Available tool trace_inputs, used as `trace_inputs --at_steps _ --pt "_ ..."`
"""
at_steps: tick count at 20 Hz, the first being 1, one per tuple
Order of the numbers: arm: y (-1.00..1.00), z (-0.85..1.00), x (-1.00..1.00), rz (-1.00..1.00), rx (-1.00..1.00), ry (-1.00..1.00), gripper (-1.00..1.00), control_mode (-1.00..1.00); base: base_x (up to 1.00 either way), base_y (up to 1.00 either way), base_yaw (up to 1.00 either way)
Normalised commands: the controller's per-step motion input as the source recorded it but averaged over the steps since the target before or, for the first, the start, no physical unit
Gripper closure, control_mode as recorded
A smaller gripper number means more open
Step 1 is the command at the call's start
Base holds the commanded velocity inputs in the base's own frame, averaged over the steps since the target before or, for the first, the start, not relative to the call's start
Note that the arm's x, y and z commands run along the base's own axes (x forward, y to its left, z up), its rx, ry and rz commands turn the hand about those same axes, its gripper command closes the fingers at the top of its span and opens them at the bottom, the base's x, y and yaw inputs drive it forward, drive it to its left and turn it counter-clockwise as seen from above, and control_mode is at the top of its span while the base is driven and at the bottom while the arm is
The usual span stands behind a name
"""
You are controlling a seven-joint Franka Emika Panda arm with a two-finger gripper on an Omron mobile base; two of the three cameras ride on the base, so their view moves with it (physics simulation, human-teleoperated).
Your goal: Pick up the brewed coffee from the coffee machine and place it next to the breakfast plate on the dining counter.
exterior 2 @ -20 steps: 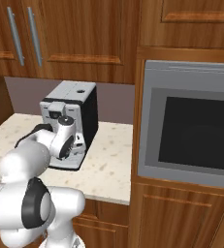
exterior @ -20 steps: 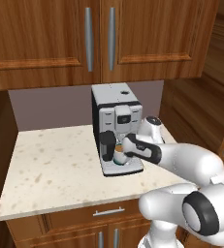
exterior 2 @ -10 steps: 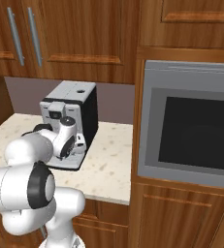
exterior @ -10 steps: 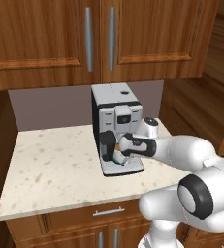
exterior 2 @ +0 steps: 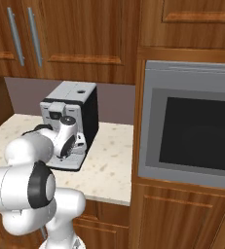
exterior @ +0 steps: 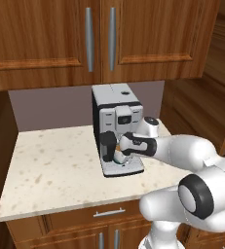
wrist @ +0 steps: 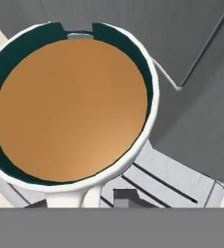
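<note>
A home kitchen: wooden wall cupboards (exterior: 99, 41) over a speckled stone bench (exterior: 55, 170), a coffee machine (exterior: 115, 127) at its back edge, a built-in oven (exterior 2: 189, 129) alongside.

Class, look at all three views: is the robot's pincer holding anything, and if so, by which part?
It cannot be told for sure. The pincer has reached the small white ceramic mug of brown coffee on the silver-and-black coffee machine, seemingly at its handle, but no view shows the fingertips gripping it.
</note>
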Motion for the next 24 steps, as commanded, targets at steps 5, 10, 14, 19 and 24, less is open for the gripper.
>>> trace_inputs --at_steps 5,10,14,19,24 --pt "-0.09 0.00 -0.50 0.00 0.00 -0.08 1.00 -1.00 0.00 0.00 0.00" --pt "-0.20 0.12 -0.70 0.00 0.00 -0.07 1.00 -1.00 0.00 0.00 0.00" --pt "-0.22 0.42 -0.73 0.00 0.00 -0.01 1.00 -1.00 0.00 0.00 0.00" --pt "-0.05 0.86 -0.67 0.00 0.00 -0.01 1.00 -1.00 0.00 0.00 0.00" --pt "-0.13 0.92 -0.44 0.00 0.00 -0.15 1.00 -1.00 0.00 0.00 0.00"
